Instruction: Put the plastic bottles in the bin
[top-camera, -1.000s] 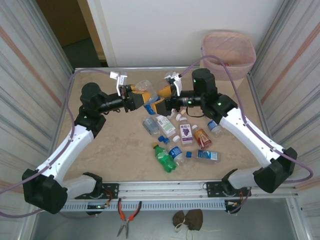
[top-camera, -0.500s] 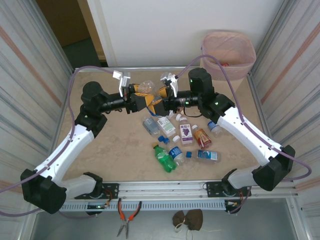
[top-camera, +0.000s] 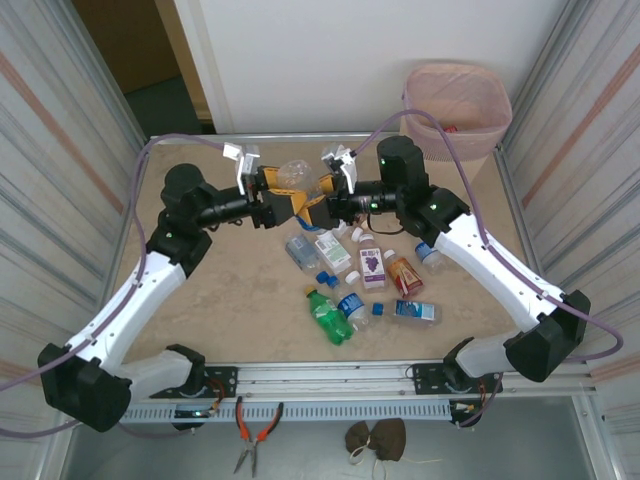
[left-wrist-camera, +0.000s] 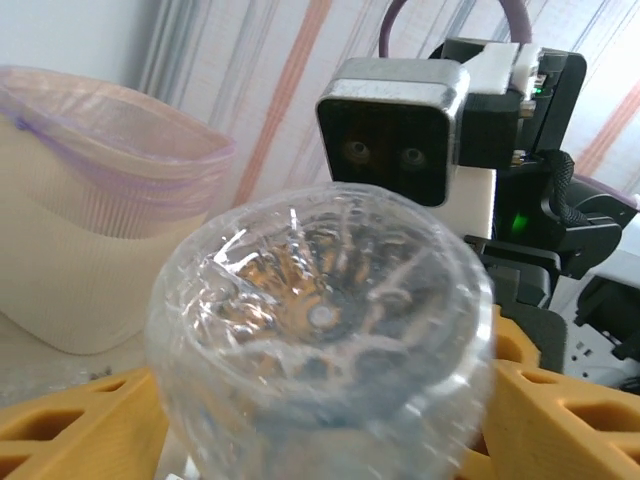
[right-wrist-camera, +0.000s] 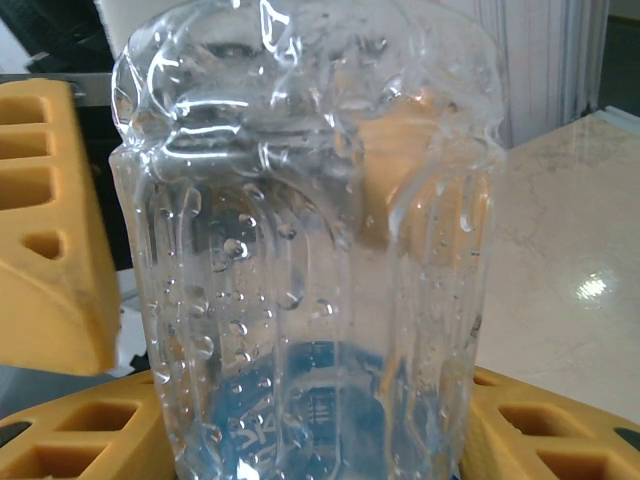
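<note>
Plastic bottles (top-camera: 355, 275): several lie in a loose heap in the middle of the table (top-camera: 230, 290), not yet cleared.
Bin (top-camera: 480, 130): stands on the table, near its far right corner, with a pink liner folded over its rim.
Right gripper (top-camera: 318, 203): has closed in since a second ago, and its fingers now press the sides of the clear bottle (right-wrist-camera: 320, 250).
Left gripper (top-camera: 285, 195): flanks that bottle's base. It is opening to let go.
Held clear bottle: raised between both grippers, apparently being handed over to the arm nearer the far right corner.

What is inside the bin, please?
Inside the bin I see the pink bag lining and one small reddish thing near the front rim, too small to name. The front wall hides the bottom.
</note>
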